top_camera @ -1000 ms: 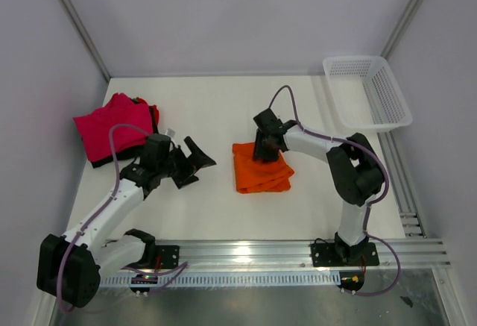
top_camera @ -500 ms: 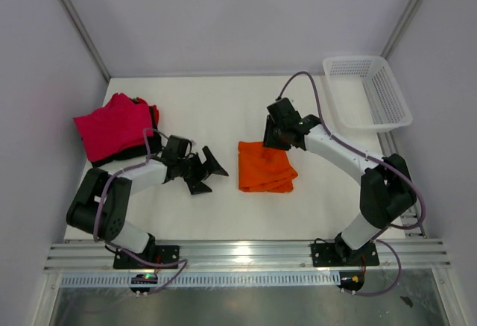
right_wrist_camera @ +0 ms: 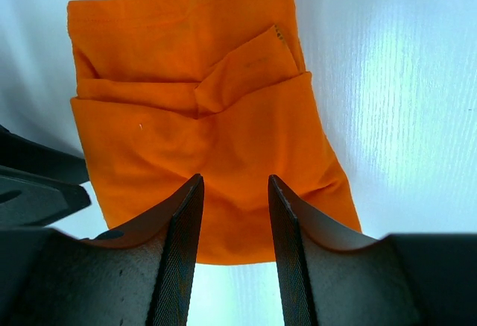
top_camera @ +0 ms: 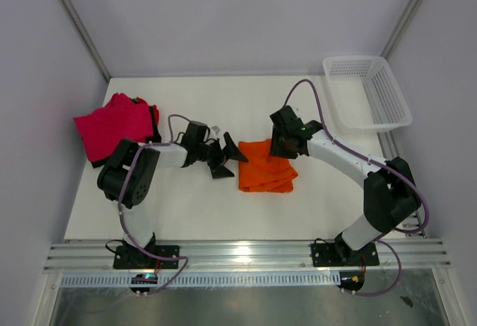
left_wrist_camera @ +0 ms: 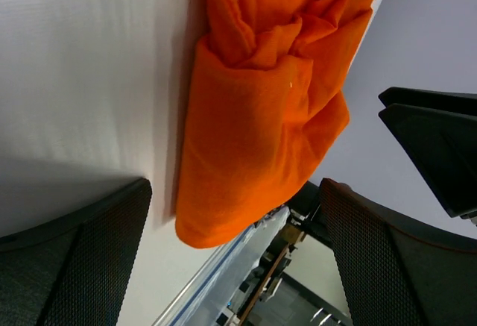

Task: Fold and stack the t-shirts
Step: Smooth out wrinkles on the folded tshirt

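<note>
Orange t-shirt (top_camera: 266,168) between two grippers
Left gripper (left_wrist_camera: 235,192) spread wide around its edge; right gripper (right_wrist_camera: 235,182) parted above it, not touching.

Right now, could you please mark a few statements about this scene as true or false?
1. The orange t-shirt lies folded on the table. True.
2. The left pincer is shut on it. False: it is open, by the shirt's edge.
3. The magenta t-shirt is in the white basket. False: it lies on the black t-shirt, at the table's left.
4. The right pincer is open above the orange t-shirt. True.
</note>
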